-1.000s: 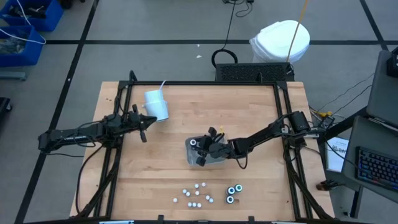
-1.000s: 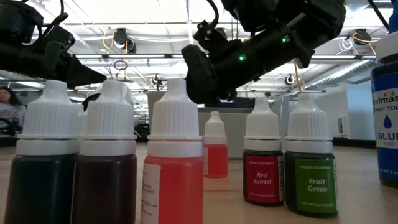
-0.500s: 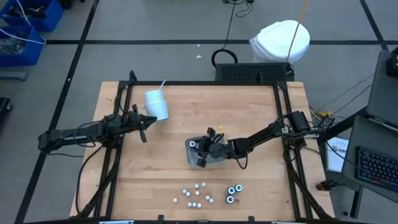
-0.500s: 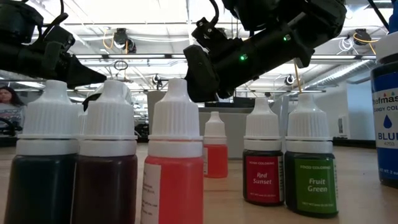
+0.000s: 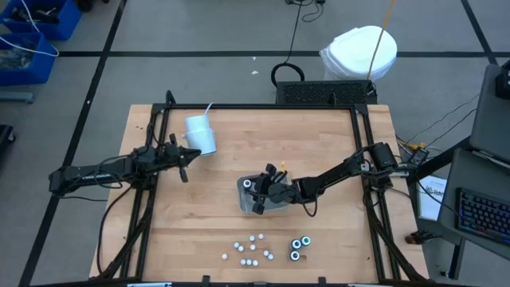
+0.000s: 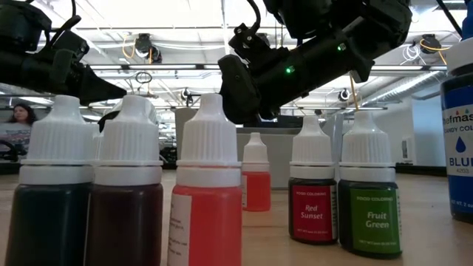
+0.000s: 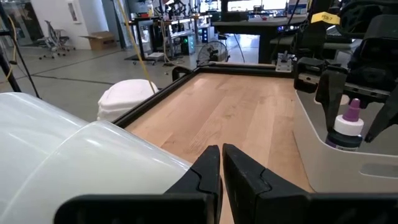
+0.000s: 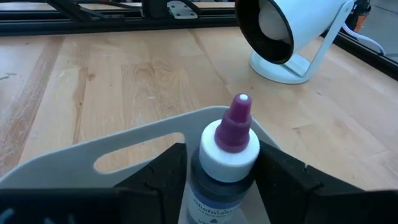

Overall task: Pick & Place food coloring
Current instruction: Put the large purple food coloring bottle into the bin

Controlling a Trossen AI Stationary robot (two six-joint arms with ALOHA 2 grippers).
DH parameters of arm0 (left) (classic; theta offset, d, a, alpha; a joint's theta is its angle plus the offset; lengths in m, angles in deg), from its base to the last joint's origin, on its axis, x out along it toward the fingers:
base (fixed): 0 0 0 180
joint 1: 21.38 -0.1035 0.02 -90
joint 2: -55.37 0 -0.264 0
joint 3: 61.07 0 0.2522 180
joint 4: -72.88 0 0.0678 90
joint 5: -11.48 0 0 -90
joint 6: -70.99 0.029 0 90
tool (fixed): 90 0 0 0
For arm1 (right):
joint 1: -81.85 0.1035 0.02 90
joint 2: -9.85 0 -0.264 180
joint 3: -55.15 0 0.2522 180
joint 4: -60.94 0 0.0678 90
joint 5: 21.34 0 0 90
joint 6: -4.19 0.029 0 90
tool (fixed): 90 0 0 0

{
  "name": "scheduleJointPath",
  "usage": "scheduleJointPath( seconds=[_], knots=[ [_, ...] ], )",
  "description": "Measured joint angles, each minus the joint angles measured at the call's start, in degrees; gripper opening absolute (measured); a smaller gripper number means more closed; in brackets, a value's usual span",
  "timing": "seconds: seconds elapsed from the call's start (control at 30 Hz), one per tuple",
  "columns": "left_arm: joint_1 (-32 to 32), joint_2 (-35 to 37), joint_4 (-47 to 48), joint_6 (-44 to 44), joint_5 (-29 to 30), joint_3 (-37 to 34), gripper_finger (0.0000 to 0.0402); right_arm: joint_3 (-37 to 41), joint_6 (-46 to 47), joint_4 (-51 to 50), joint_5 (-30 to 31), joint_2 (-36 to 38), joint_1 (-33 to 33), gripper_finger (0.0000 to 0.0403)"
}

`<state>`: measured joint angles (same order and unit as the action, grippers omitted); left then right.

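Note:
A dark food coloring bottle (image 8: 229, 149) with a white collar and a purple tip stands upright in the grey tray (image 5: 279, 209) at mid-table. My right gripper (image 8: 224, 186) is open, with one finger on either side of the bottle's body; the left wrist view shows the bottle (image 7: 347, 127) between the spread fingers. Several small white-capped bottles (image 5: 251, 249) and a few larger ringed ones (image 5: 299, 245) stand near the table's front edge. My left gripper (image 5: 185, 169) is shut, holds nothing, and hovers at the table's left beside the white lamp (image 5: 201, 134).
The white lamp stands on its base at the far left of the table. In the low view a row of small bottles (image 6: 207, 185) stands close in front, with a blue-labelled bottle (image 6: 458, 148) at the right. Bare wood lies between the tray and the front bottles.

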<state>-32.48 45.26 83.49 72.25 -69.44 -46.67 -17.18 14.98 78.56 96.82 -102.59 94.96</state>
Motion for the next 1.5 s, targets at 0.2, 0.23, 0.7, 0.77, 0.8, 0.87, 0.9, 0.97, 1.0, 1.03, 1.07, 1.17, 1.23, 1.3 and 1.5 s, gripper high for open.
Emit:
scheduleJointPath(
  seconds=[0.2, 0.23, 0.7, 0.77, 0.8, 0.87, 0.9, 0.97, 1.0, 1.03, 1.07, 1.17, 1.23, 1.3, 1.5],
  knots=[
    [0.0, 0.0, 0.0, 0.0, 0.0, 0.0, 0.0026, 0.1, -2.1, 0.7, -0.3, 0.5, 0.0, 0.0173],
    [0.0, 0.0, 0.0, 0.0, 0.0, 0.0, 0.0026, 0.1, -2.3, 0.6, -0.5, 0.9, 0.0, 0.0174],
    [0.0, 0.0, 0.1, 0.0, 0.0, 0.0, 0.0026, 0.1, -6.3, 3.8, 0.3, 1.6, 0.0, 0.0196],
    [0.0, 0.0, 0.1, 0.0, 0.0, 0.0, 0.0026, 0.1, -7.8, 4.4, 0.3, 2.0, 0.0, 0.0198],
    [0.0, 0.0, 0.1, 0.0, 0.0, 0.0, 0.0026, 0.1, -8.4, 4.4, 0.3, 2.3, 0.0, 0.0199],
    [0.0, 0.0, 0.2, 0.0, 0.0, 0.0, 0.0026, 0.0, -9.0, 4.4, 0.5, 3.3, 0.0, 0.0200],
    [0.0, 0.0, 0.2, 0.0, 0.0, 0.0, 0.0026, 0.0, -9.3, 4.0, 0.5, 3.9, 0.0, 0.0201],
    [0.0, 0.0, 0.3, 0.0, 0.0, 0.0, 0.0026, 0.0, -10.0, 3.5, 0.6, 5.2, 0.0, 0.0203],
    [0.0, 0.0, 0.3, 0.0, 0.0, 0.0, 0.0026, 0.0, -10.1, 3.2, 0.6, 5.8, 0.0, 0.0203],
    [0.0, 0.0, 0.3, 0.0, 0.0, 0.0, 0.0026, 0.0, -10.2, 2.9, 0.6, 6.5, 0.0, 0.0204],
    [0.0, 0.0, 0.3, 0.0, 0.0, 0.0, 0.0026, 0.0, -10.2, 2.2, 0.6, 7.1, 0.0, 0.0204],
    [0.0, 0.0, 0.3, 0.0, 0.0, 0.0, 0.0026, 0.0, -10.2, 0.9, 0.5, 8.2, 0.0, 0.0204],
    [0.0, 0.0, 0.3, 0.0, 0.0, 0.0, 0.0026, 0.0, -10.1, -0.6, 0.3, 8.5, 0.0, 0.0205],
    [0.0, 0.0, 0.3, 0.0, 0.0, 0.0, 0.0026, 0.0, -9.5, -1.8, 0.2, 8.5, 0.0, 0.0205],
    [0.0, 0.0, 0.2, 0.0, 0.0, 0.0, 0.0026, 0.0, -6.4, -4.5, -2.0, 8.5, 0.0, 0.0206]
  ],
)
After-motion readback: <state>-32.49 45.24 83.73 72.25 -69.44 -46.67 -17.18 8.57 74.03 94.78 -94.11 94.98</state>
